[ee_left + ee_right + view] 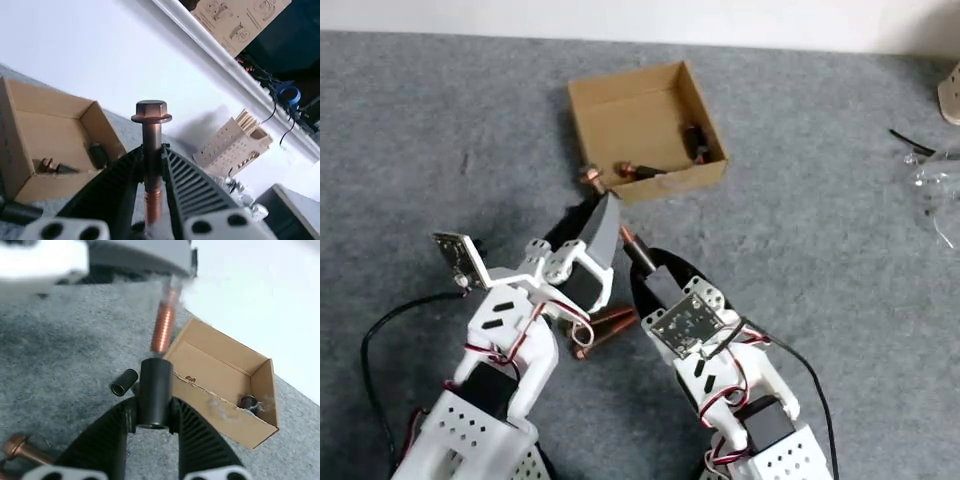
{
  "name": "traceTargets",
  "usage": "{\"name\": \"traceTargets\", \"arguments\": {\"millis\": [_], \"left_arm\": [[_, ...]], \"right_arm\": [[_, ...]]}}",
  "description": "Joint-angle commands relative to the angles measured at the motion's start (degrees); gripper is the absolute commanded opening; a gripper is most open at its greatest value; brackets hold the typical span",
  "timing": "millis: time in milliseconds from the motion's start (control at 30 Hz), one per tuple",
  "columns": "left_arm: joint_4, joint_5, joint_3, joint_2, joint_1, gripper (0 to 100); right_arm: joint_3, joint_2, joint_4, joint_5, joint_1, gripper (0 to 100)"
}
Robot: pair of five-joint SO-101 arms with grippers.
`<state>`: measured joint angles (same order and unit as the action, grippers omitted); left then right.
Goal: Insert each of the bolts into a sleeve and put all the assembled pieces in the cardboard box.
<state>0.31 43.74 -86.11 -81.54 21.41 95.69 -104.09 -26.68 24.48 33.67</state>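
Copper-coloured hex-flange bolt [151, 131] is clamped mid-shank by the left gripper [151, 150], jaws closed tight on it, with its head end just beside the near corner of the open brown cardboard box [675, 182]. Two loose copper bolts [605, 328] are seen on the grey carpet [440, 130] between the arms. A short black cylindrical sleeve [156, 390] is pinched in the right gripper [155, 407], jaws closed on the end away from the bolt. The bolt's threaded tip is seen just off the sleeve's open end, slightly angled to the bore and not yet inserted. A spare black sleeve [124, 382] lies on the carpet near it. Assembled pieces [640, 170] are already in the box.

Risks, as judged:
- Tip and bore are not quite lined up, so the thread could catch on the sleeve rim and either part could be twisted or pushed out of its jaws.
- The sleeve is held by one end only, so tilting under a push is likely.
- A dropped part could roll among the loose copper bolts.
- The grippers are close together, so a jaw clash is possible.
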Motion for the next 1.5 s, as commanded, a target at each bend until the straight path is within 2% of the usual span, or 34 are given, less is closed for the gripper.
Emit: {"name": "traceTargets", "arguments": {"millis": [0,300,467,600,833,1033,1133,1467], "left_arm": [[-0.53,0.09,-0.92,-1.45,-0.40,0],[-0.70,0.09,-0.84,-1.45,-0.57,0],[-5.10,0.18,-1.45,-1.45,-0.75,0],[-4.92,3.43,-1.54,-1.45,-0.84,0],[-4.92,3.60,-1.80,-1.45,-0.84,0],[-5.27,4.04,-1.36,-1.45,-5.67,0],[-4.92,7.03,-1.89,-1.36,-4.26,0],[-4.92,6.51,-2.68,-1.36,-2.59,0]], "right_arm": [[5.93,-1.27,0.22,0.53,0.40,0.4],[5.93,-1.27,0.31,0.44,0.40,0.4],[5.93,-1.27,0.40,0.35,0.75,0.4],[5.93,-1.19,2.51,-4.92,0.40,0.4],[5.93,-1.19,2.51,-4.40,0.48,0.4],[5.93,-1.19,2.59,-4.40,0.48,0.4],[5.93,-1.19,2.68,-4.40,0.48,0.4],[5.93,-1.27,2.86,-4.40,0.84,0.4]]}}
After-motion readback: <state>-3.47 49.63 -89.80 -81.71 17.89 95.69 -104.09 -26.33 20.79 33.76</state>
